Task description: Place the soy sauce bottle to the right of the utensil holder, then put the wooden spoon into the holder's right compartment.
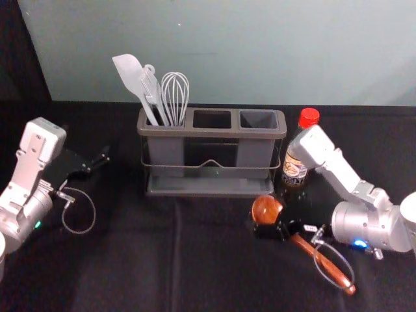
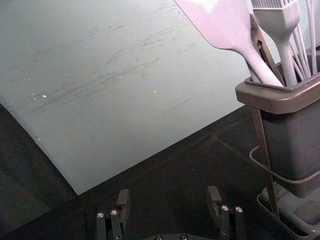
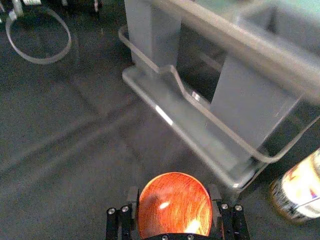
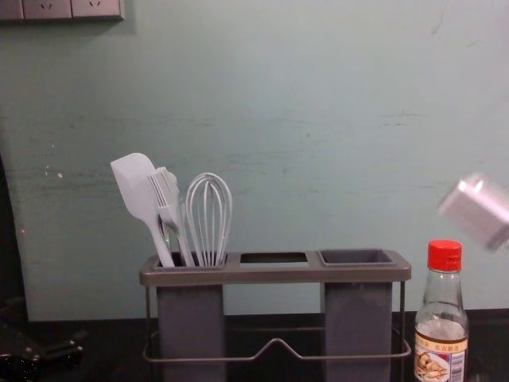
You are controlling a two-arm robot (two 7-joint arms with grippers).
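Both jaws apart: right end effector (image 1: 273,231) astride spoon (image 1: 266,208), left end effector (image 1: 97,163) left of holder (image 1: 211,132) (bottle (image 1: 294,170) at right)

Soy sauce bottle (image 4: 441,318): bright red cap (image 4: 444,255), clear glass, cream label (image 4: 433,364) with brown band. Wooden spoon (image 1: 331,271): glossy reddish-orange, streaked grain. Utensil holder (image 4: 278,274): taupe-brown rim, dark grey compartments. Spatula (image 4: 135,187), brush (image 4: 169,215), whisk (image 1: 174,97): pale grey-white. Desk cloth (image 1: 130,260): plain black. Wall (image 4: 318,119): grey-green, dark scuffs. Both arms silver-white; left light (image 1: 38,224) green, right light (image 1: 360,244) blue.
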